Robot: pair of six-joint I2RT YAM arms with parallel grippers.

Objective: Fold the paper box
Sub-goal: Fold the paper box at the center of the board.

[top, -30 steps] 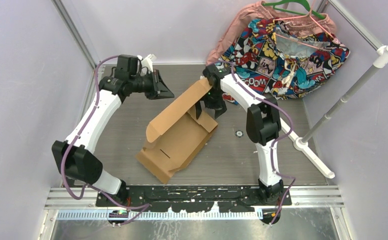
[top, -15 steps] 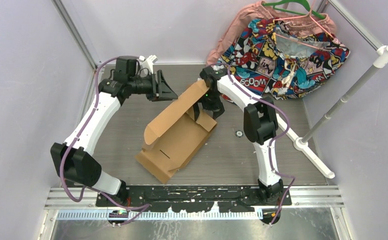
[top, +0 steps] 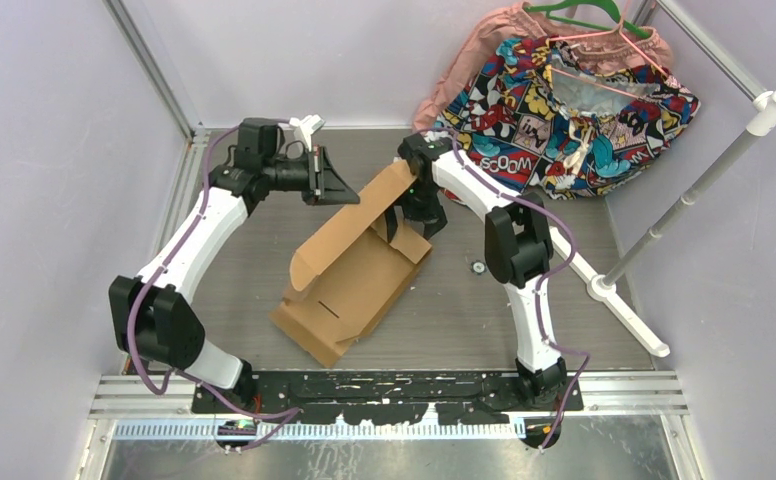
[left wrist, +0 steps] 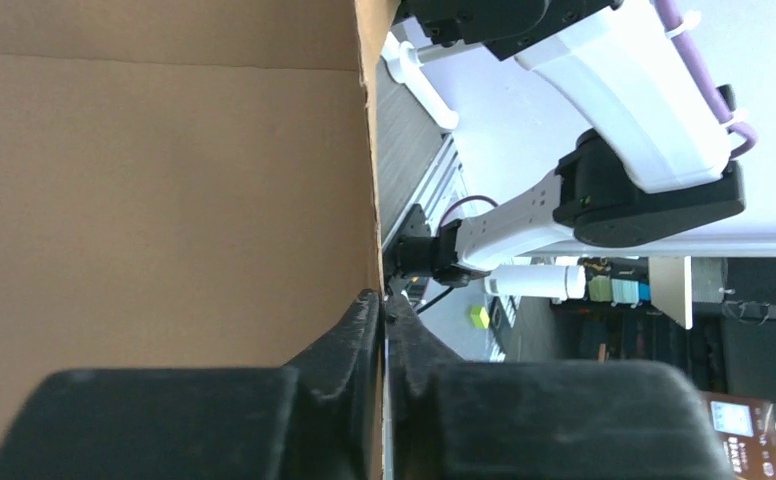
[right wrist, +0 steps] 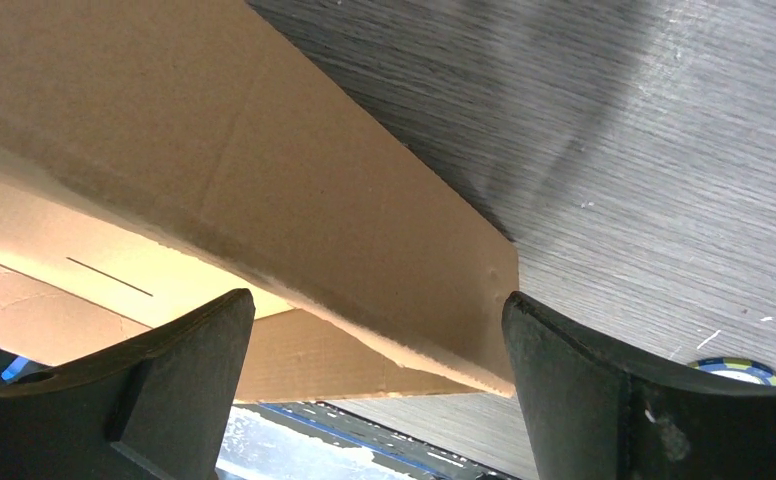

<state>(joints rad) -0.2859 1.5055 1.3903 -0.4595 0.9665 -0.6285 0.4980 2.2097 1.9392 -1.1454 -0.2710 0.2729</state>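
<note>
The brown corrugated-cardboard paper box (top: 364, 280) looked light, stiff (crease-prone); flap edges suited gripping. Left gripper (left wrist: 383, 300) was nearly pressed together, right gripper (right wrist: 374, 302) spread.

Plain brown paper box (top: 349, 270), grey wood-grain surface (top: 264, 240).
The comic-print cloth (top: 564, 120) is multicoloured: red, blue, yellow, black; the garment (top: 464, 70) is pink.

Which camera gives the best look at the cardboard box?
The top view: the whole box shows, half folded, one flap raised. The left wrist view shows only a flat panel and its edge; the right wrist only a flap and some interior.
</note>
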